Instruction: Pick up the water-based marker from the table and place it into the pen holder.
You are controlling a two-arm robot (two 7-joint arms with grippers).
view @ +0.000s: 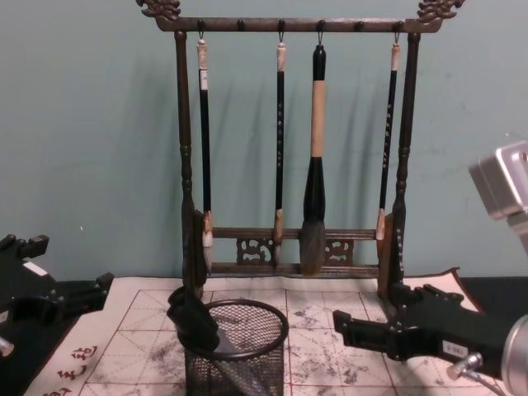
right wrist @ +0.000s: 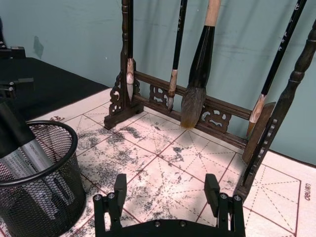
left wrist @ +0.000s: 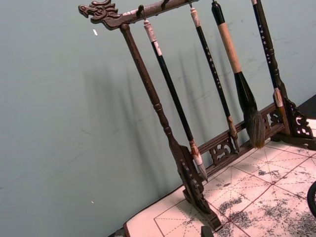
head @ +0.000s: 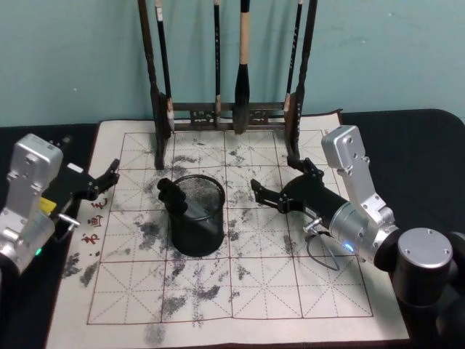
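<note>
Ink-stained table (head: pixel 240 291) | pen holder (head: pixel 197 218) holds water-based marker (head: pixel 173 195) | teal wall

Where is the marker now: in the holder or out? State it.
In: the water-based marker leans inside the pen holder, black cap above the rim.

Left hand (head: pixel 110 172) open, low at left; right hand (head: pixel 258 190) open, centre-right
</note>
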